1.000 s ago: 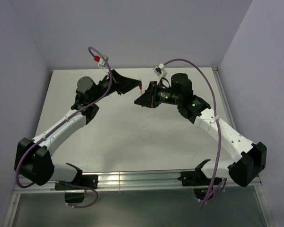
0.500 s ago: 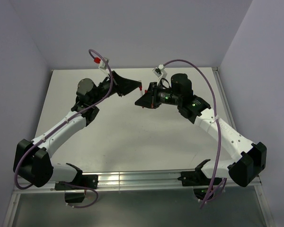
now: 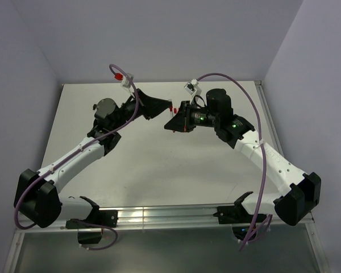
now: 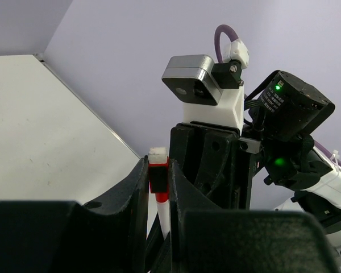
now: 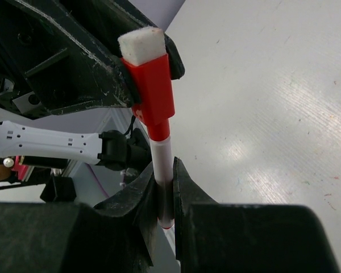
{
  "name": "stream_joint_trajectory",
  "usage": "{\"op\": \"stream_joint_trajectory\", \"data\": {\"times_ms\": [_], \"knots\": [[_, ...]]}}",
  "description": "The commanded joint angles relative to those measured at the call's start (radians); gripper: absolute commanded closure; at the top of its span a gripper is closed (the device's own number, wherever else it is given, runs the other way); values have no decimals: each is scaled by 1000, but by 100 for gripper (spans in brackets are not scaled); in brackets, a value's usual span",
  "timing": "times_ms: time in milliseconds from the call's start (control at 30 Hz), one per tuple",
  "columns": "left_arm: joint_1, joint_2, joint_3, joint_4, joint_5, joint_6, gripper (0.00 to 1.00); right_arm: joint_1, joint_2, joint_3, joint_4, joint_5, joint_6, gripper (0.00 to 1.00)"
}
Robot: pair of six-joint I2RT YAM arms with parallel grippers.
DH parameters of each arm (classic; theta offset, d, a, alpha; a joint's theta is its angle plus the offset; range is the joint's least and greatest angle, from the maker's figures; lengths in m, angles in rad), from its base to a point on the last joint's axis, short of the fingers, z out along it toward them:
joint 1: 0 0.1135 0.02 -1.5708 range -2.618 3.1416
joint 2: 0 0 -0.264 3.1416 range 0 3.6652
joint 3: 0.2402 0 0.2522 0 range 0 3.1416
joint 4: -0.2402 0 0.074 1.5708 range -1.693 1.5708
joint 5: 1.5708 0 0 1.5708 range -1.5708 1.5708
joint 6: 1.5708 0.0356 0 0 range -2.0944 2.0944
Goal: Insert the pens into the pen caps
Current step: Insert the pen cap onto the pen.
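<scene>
Over the far middle of the table the two arms meet tip to tip; the left gripper is clamped on a red pen cap, one finger on each side, and a white end shows past the fingertips; the right gripper is clamped on the white barrel of a pen just below the cap; the cap sits over the pen's end, in line with the barrel.
</scene>
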Motion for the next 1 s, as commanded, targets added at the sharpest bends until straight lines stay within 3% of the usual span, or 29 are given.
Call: {"op": "stream_joint_trajectory", "data": {"times_ms": [0,333,967], "knots": [[-106,-37,-86,-171,252,44,100,-46,-38,77,254,111,3,100],[-146,-63,-126,-198,217,64,100,-53,-32,82,256,96,5,100],[-150,-72,-39,-257,200,91,100,-52,-19,91,246,47,10,100]]}}
